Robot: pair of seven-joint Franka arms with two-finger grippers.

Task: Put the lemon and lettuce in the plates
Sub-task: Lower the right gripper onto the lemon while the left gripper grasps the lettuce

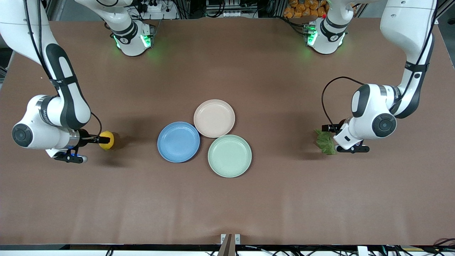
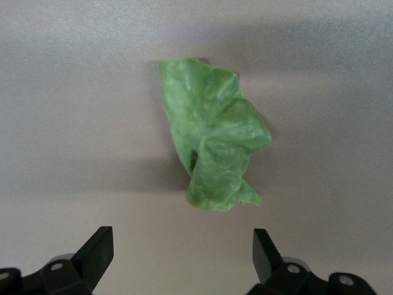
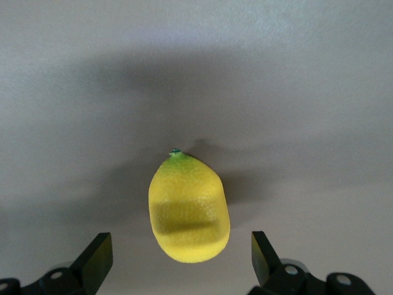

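Both grippers spread: lemon, lettuce, seemingly ungrasped.

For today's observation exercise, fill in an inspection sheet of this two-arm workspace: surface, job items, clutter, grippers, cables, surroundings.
Surface: brown table, flat and bare around the items.
Job items: lemon on the table toward the right arm's end; lettuce on the table toward the left arm's end; blue plate and beige plate at the centre, both holding nothing.
Clutter: green plate touching the beige one.
Grippers: right gripper open at the lemon; left gripper open at the lettuce.
Cables: black cable looping at the left arm's wrist.
Surroundings: orange items past the table's edge.
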